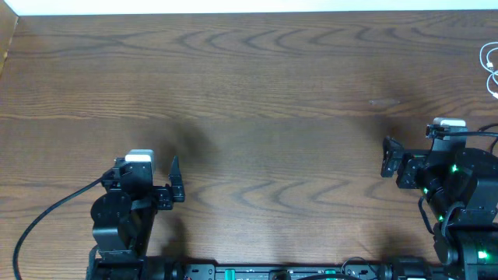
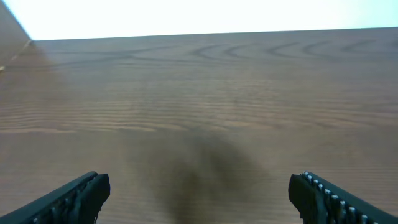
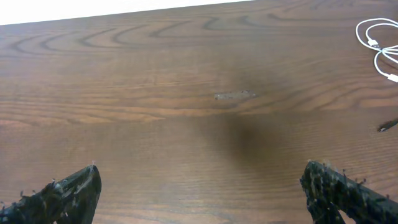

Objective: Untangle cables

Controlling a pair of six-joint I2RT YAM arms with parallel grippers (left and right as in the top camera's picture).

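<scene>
- Thin white cable (image 3: 372,42) lies in loops at the far right edge of the brown wooden counter (image 3: 186,93), well apart from both tools.
- It looks light and floppy, so pinch one loop.
- Left tool (image 2: 199,190) and right tool (image 3: 202,180) are both wide and hold nothing.

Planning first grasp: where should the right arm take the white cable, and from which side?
Probably the left arc of the white cable, where its upper loop bulges. Bring the right gripper, open now, down from above, approaching from the left. The loops lie flat on the table, their right part runs out of view, and that arc sits nearest the gripper.
</scene>
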